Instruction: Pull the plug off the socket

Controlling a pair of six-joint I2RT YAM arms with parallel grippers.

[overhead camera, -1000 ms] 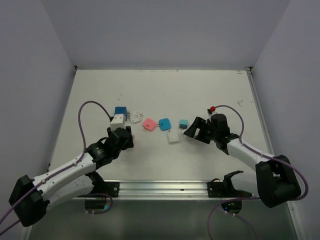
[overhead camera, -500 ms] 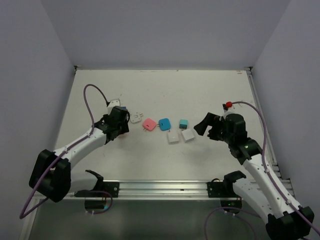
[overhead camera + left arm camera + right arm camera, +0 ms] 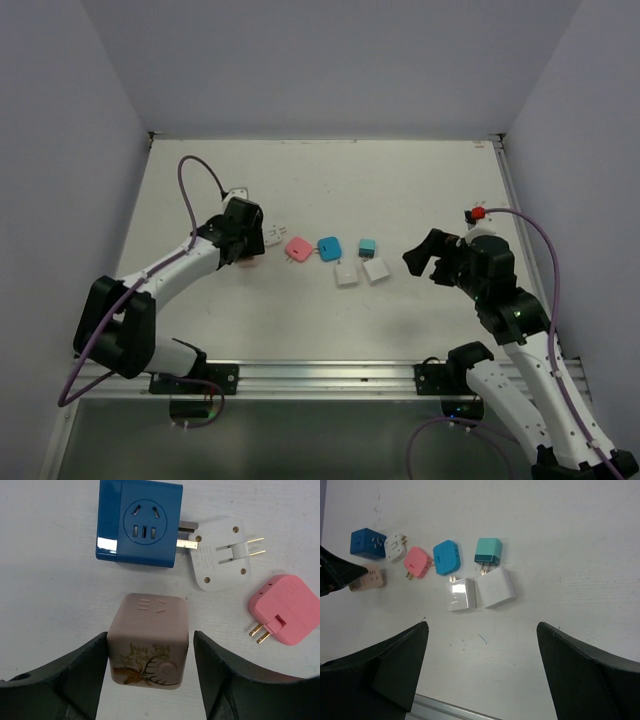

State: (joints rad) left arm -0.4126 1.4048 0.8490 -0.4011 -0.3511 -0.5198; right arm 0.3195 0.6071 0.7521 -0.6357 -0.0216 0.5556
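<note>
A beige socket cube with a deer print lies on the table between my left gripper's open fingers. The left finger touches it and the right finger stands just off it. Beyond it lie a dark blue socket cube and a white plug touching at brass prongs. A pink plug lies to the right. My right gripper is wide open and empty above bare table. It is near a teal plug set against a white block, and a blue plug against another white block.
In the top view my left gripper covers the cubes at the left. The pink plug, blue plug and teal plug form a row mid-table. My right gripper hangs to their right. Walls enclose the table.
My left arm has reached forward and now straddles the beige cube. My right arm has drawn back to the right, away from the white block and teal plug.
</note>
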